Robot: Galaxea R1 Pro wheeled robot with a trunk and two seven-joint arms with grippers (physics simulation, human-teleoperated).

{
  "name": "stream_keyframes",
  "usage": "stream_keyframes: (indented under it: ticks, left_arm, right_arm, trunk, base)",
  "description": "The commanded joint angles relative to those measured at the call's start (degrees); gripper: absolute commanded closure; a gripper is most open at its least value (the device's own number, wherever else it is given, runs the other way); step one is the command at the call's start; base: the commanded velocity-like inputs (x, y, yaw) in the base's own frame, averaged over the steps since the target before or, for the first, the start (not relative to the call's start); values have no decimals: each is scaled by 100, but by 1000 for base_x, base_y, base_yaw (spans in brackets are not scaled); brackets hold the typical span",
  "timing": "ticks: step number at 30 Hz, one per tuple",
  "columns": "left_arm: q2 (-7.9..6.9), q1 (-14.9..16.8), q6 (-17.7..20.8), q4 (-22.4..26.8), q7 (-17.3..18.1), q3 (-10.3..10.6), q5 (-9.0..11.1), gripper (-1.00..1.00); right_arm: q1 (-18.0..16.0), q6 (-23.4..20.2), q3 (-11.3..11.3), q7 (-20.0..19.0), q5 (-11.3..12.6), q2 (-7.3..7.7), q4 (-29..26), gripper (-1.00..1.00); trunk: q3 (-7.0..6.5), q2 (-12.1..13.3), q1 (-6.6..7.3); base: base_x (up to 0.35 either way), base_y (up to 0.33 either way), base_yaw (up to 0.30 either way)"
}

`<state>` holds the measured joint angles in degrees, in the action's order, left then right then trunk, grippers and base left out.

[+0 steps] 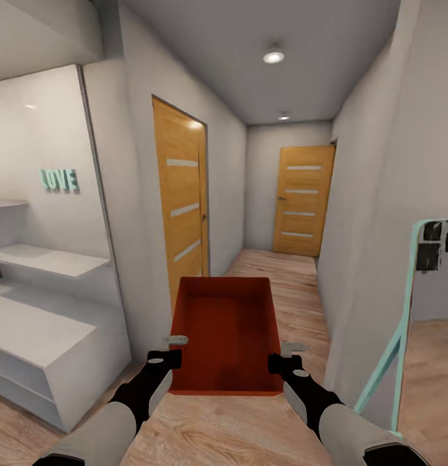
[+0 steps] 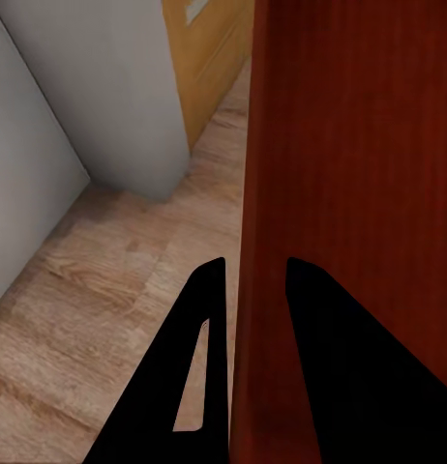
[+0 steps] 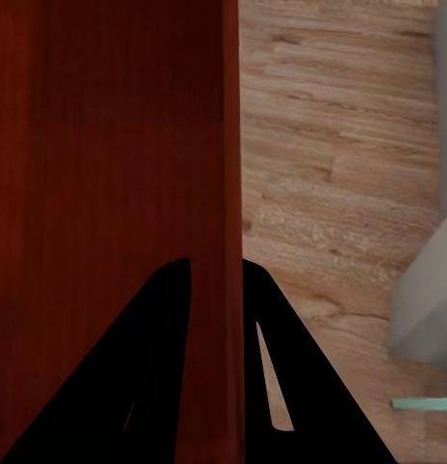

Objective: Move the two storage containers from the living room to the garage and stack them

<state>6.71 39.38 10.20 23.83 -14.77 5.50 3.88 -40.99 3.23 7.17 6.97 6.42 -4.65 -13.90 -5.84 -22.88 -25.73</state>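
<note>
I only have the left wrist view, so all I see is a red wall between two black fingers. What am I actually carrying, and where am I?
Observer: The head view shows one open red-orange storage container held out in front, in a hallway with a wood plank floor.
Operator: Is the other side held too?
Observer: Yes. The right tool straddles the container's opposite wall, one finger on each side, just as the left tool does on yours.
Operator: What's ahead?
Observer: Two wooden doors: a closed side door on the left and an open door straight down the hall.
</note>
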Motion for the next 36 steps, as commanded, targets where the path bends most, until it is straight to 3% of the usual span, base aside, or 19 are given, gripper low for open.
stream_keyframes:
  ticks: [1, 17, 36]
  left_arm:
    - [-91, 0, 39, -1, -72, -160, 96, 100]
    - [-82, 0, 39, -1, -71, -161, 96, 100]
    - [-90, 0, 35, 7, -77, -157, 96, 100]
  right_arm:
    - [-6, 105, -129, 6, 16, 10, -16, 100]
    - [-6, 118, -129, 6, 16, 11, -11, 100]
    - [-6, 99, -129, 6, 14, 7, -14, 100]
  trunk:
    - [2, -4, -5]
    - [2, -4, -5]
    - [2, -4, -5]
  base:
    - [323, 102, -1]
    - [323, 102, -14]
    - [323, 102, -227]
